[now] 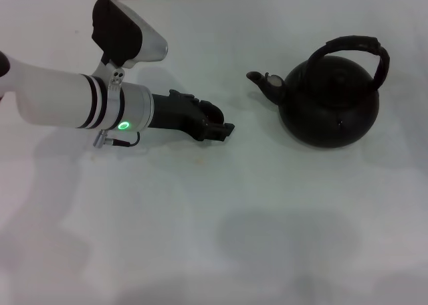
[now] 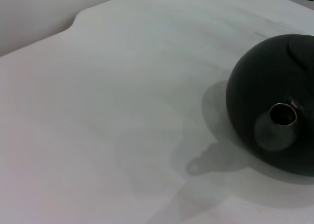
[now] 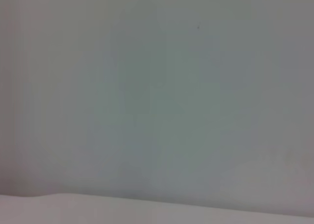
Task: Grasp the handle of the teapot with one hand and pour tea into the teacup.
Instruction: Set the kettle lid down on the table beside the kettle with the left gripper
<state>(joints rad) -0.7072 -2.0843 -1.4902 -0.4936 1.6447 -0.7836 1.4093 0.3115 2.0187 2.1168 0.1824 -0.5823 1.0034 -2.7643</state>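
Head view: teapot (image 1: 329, 106) sits on the white table (image 1: 214, 218) at abt 2 o'clock from frame centre, upright, round matte black body w/ short curved spout (image 1: 262, 81) pointing toward 9 o'clock. The handle (image 1: 354, 49), a thick black ribbed hoop, arches over the pot's top, tilted toward the 1 o'clock side; nothing grips it. Left arm reaches in from 9 o'clock, white forearm w/ black bands and a green ring light (image 1: 124, 125) near the wrist. Left gripper (image 1: 224, 129) lies low over the table, pointing toward 3 o'clock, well short of the pot and apart from the spout; how far apart its black fingers are I can't tell, but a small dark cup is held between them. Left wrist view: teapot (image 2: 274, 101) fills the 3 o'clock side, spout mouth (image 2: 283, 114) facing the cam, pot's shadow on the table (image 2: 98, 111) beside it toward 8 o'clock. Right wrist view: only a plain pale surface, right gripper not seen in any view. No other cup visible in these views.
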